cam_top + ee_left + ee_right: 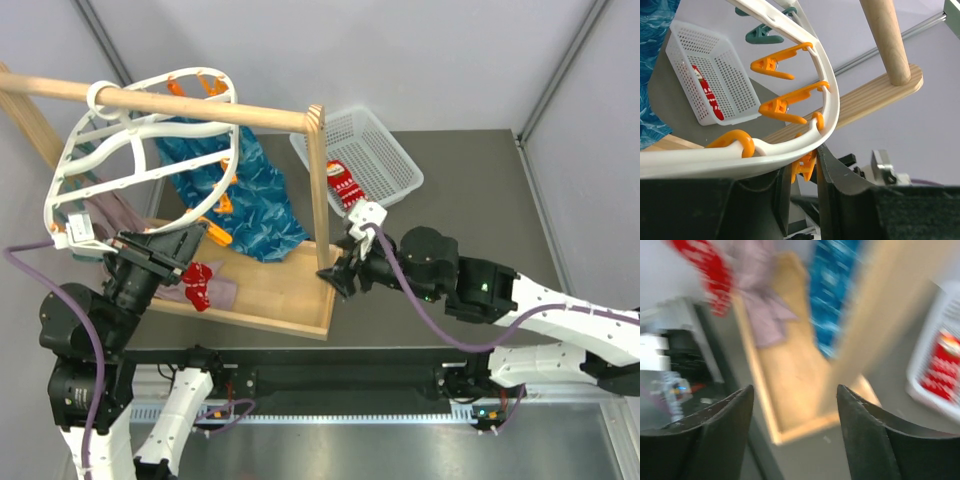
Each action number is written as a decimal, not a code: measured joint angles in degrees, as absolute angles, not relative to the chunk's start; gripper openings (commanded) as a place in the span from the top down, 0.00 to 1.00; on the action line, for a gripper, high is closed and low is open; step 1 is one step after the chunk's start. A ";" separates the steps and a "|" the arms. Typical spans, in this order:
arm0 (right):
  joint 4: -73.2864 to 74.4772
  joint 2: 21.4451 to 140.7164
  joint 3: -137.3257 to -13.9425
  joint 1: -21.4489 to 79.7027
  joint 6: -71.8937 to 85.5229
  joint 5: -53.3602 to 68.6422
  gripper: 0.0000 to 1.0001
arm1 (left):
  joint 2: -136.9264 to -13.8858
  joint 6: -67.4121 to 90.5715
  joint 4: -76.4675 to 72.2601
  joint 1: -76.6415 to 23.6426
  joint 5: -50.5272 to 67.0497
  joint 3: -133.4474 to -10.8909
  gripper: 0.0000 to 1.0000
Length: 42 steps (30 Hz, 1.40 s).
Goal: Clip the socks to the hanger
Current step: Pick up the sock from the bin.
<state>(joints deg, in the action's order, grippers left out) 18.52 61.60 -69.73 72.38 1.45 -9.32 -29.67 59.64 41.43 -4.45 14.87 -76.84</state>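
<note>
One sock (197, 283) hangs from the hanger above the mauve cloth (232, 292) at the near left of the wooden base (285, 295). The other sock (345, 186) lies in the basket (388, 150) at the far right. The hanger (62, 170) hangs by its hook from the rail (200, 105) at the far left, with a blue cloth (255, 205) hanging below it. The left gripper (190, 238) is at the hanger's near rim, its jaws narrow and pinching an orange clip (802, 167) (the rim itself runs just above the fingers). The right gripper (338, 272) is moving fast, high beside the post, jaws wide and holding nothing; its own view is blurred.
</note>
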 measured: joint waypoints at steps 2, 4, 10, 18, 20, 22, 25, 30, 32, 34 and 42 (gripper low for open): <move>19.81 59.44 -66.26 68.14 3.68 -13.47 0.46 | -29.67 59.57 41.52 -4.45 14.87 -76.95 1.00; 20.49 57.12 -62.94 60.82 6.26 -16.21 0.48 | -29.67 59.51 41.54 -4.45 14.87 -76.95 1.00; 20.40 59.59 -62.19 39.99 12.34 -11.86 0.40 | -29.69 59.40 41.58 -4.45 14.90 -77.06 1.00; 21.50 94.52 -87.22 29.78 12.62 -4.47 0.17 | -29.69 59.42 41.58 -4.45 14.94 -77.17 1.00; 22.39 102.61 -93.41 29.36 11.99 -3.25 0.18 | -29.69 59.46 41.60 -4.43 15.03 -77.23 1.00; 23.62 109.82 -99.18 29.02 11.40 -2.59 0.19 | -29.69 59.46 41.65 -4.40 15.09 -77.49 1.00; 26.52 119.15 -108.53 28.80 10.02 -2.48 0.21 | -29.69 59.33 41.80 -4.40 15.11 -78.17 1.00; 27.66 126.39 -113.60 28.71 8.40 -2.31 0.30 | -29.69 58.87 42.13 -4.40 15.18 -78.35 1.00; 27.75 128.07 -113.75 28.69 8.08 -1.52 0.40 | -29.69 58.78 42.15 -4.40 15.20 -78.35 1.00; 27.73 129.84 -113.80 28.69 7.88 0.32 0.43 | -29.69 58.70 42.17 -4.40 15.20 -78.35 1.00; 27.94 137.29 -115.92 28.67 7.94 3.22 0.80 | -29.67 58.57 42.19 -4.40 15.53 -78.35 1.00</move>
